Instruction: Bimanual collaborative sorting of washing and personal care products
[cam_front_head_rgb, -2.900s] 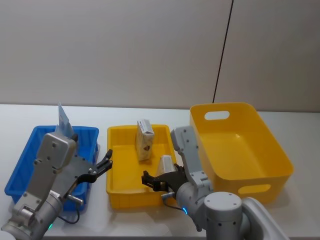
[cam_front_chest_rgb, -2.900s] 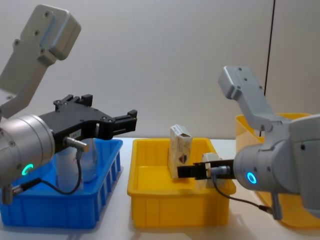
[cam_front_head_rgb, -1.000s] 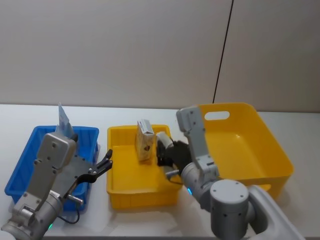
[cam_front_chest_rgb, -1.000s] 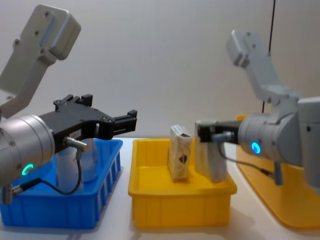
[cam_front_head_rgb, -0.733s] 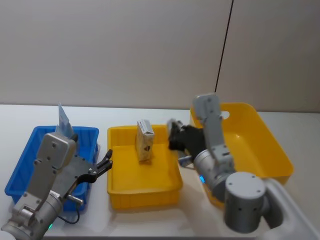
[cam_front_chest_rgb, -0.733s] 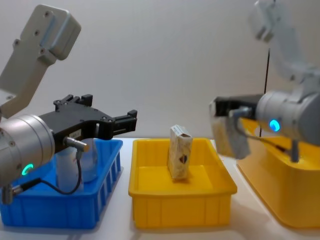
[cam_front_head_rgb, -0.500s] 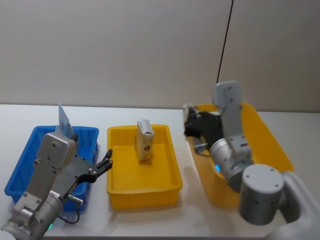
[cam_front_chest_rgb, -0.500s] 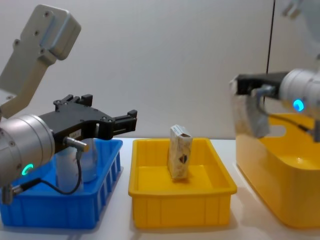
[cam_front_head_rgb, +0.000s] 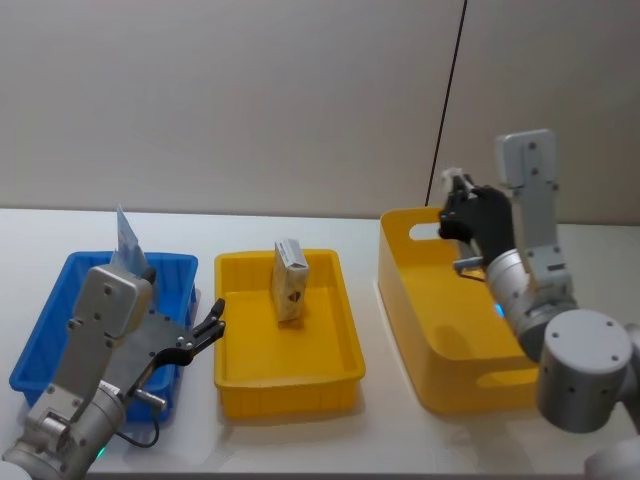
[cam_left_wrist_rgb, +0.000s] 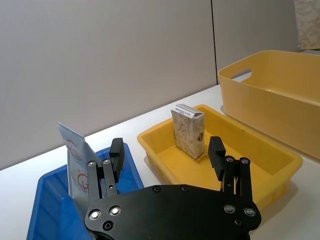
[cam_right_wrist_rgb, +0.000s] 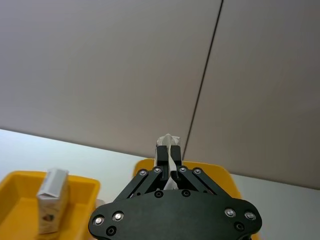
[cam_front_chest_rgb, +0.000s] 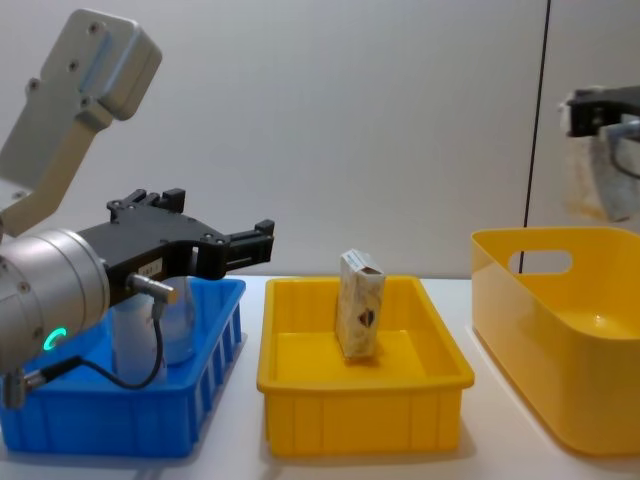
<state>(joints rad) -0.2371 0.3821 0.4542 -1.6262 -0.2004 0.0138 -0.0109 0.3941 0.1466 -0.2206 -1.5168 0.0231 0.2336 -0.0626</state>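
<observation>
Against wall (cam_right_wrist_rgb: 100, 60), carton (cam_right_wrist_rgb: 168, 138) in end effector (cam_right_wrist_rgb: 169, 149)

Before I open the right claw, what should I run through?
1. Grip: ok. The right claw is shut on the carton.
2. Carton over the large yellow bin: cannot tell; it hangs near the back rim.
3. Drop height: probably ok, the carton is just above the rim.
4. Left claw out of the way: ok, open, over by the blue bin.
5. Second carton: ok, upright in the small yellow tray.
</observation>
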